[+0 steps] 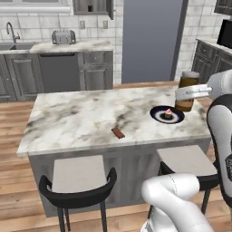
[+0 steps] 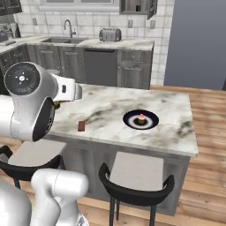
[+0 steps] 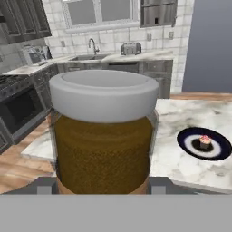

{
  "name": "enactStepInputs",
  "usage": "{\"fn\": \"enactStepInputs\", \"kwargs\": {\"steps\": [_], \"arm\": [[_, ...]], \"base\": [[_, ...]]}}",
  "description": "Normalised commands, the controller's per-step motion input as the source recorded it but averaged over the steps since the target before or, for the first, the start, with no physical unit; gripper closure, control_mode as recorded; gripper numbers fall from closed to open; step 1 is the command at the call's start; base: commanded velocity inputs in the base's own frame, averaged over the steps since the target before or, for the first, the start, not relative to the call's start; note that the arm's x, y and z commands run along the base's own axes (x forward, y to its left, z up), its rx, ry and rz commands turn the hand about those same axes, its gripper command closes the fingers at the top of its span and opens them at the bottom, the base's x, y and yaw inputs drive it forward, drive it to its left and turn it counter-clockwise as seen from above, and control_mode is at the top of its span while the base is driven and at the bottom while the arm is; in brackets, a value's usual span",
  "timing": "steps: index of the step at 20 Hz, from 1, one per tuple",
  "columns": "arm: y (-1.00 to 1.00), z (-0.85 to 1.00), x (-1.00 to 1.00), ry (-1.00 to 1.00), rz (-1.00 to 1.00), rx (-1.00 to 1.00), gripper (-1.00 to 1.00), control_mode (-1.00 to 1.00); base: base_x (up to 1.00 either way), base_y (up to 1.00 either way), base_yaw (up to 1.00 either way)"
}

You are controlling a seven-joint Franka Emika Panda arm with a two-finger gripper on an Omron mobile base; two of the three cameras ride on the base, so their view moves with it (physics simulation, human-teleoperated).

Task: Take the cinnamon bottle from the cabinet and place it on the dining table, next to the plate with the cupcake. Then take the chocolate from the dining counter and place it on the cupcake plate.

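Cinnamon in its brown, white-lidded bottle (image 3: 103, 136) is standing upright between my jaws, which are gripping it in the air, well to the left of the dark round cupcake plate (image 1: 157, 115) on the marble surface (image 1: 90, 118); I am judging the landing spot lies further to the right and forward, beside that plate.

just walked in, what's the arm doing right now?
The gripper holds the cinnamon bottle in the air, well to the left of the dark plate with the cupcake on the marble dining counter. The bottle is not set down yet. The chocolate lies untouched near the counter's front edge.
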Motion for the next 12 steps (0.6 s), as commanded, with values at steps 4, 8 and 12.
{"fn": "enactStepInputs", "kwargs": {"steps": [4,8,12], "arm": [[-0.91,-0.3,0.95,0.0,0.35,0.03,1.0,-1.0],[-0.81,-0.58,0.92,0.0,0.39,0.01,1.0,-1.0],[-0.74,-0.68,0.62,0.0,0.42,0.0,1.0,-1.0]], "base": [[0.0,0.0,0.0],[0.0,0.0,0.0],[0.0,0.0,0.0]]}}
